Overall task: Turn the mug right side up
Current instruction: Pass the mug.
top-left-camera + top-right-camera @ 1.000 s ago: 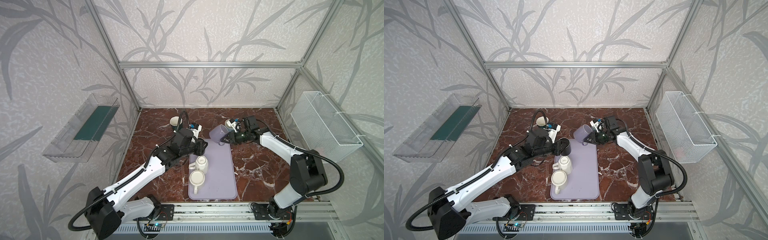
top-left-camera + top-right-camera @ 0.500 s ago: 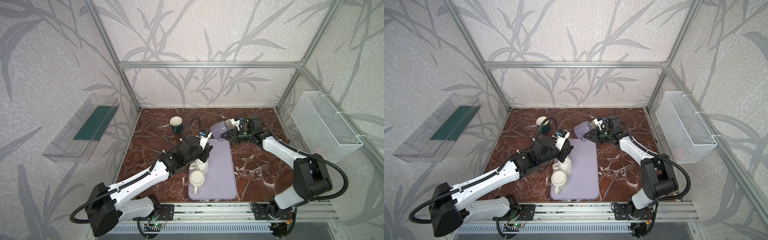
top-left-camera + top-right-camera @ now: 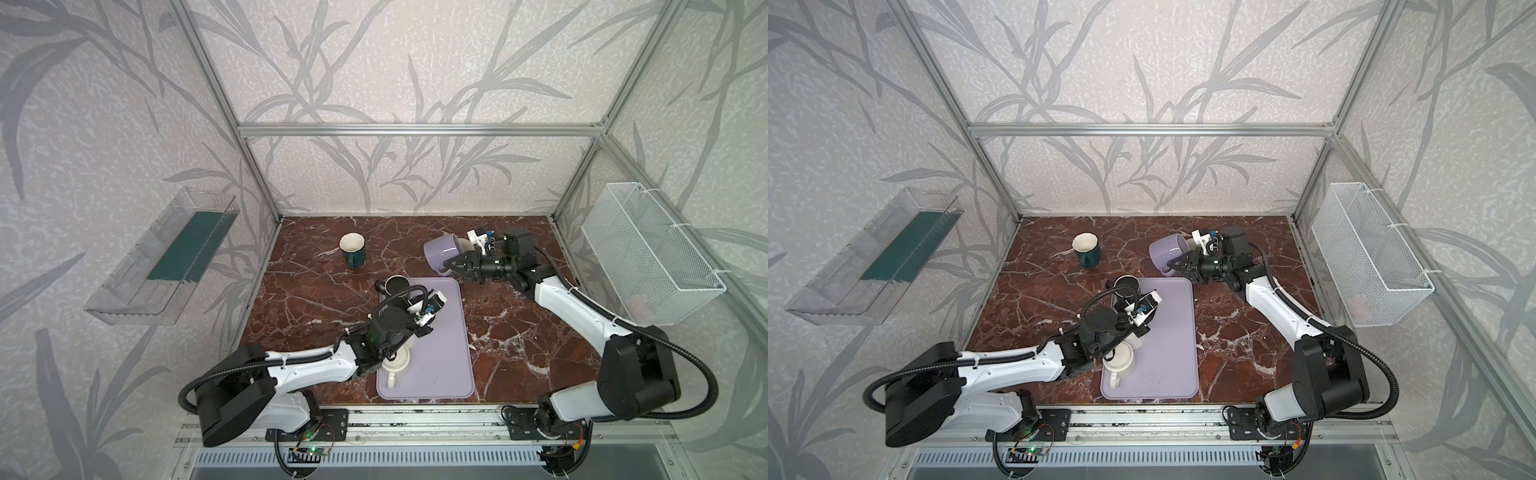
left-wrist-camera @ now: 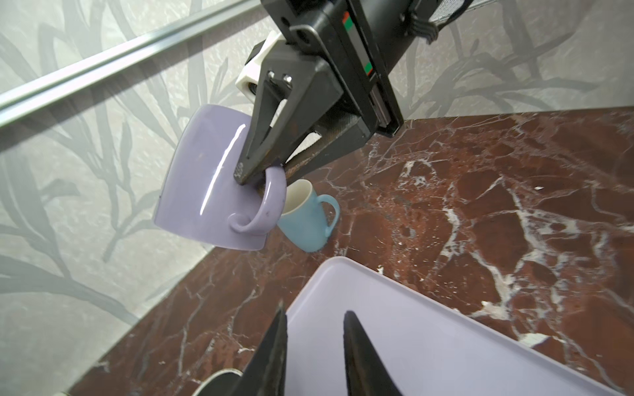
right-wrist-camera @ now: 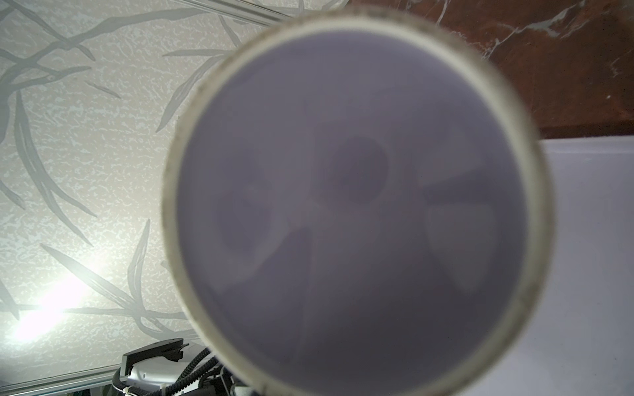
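The tray (image 3: pixel 440 353) carries two white mugs (image 3: pixel 394 362) and a black mug (image 3: pixel 397 286), with the left jaws released above them. Off its far right corner the right jaws grasp the lavender mug (image 3: pixel 439 253) by its handle, aloft and tipped sideways. A dark green mug (image 3: pixel 352 253) and a light blue mug (image 4: pixel 303 219) stand on the surface (image 3: pixel 519 332): six mugs.

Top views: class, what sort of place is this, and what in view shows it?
Probably a robot test cell, dressed like a kitchen counter: an aluminium frame with wallpapered panels, a left arm and a right arm on a rail, and mugs on a tray.
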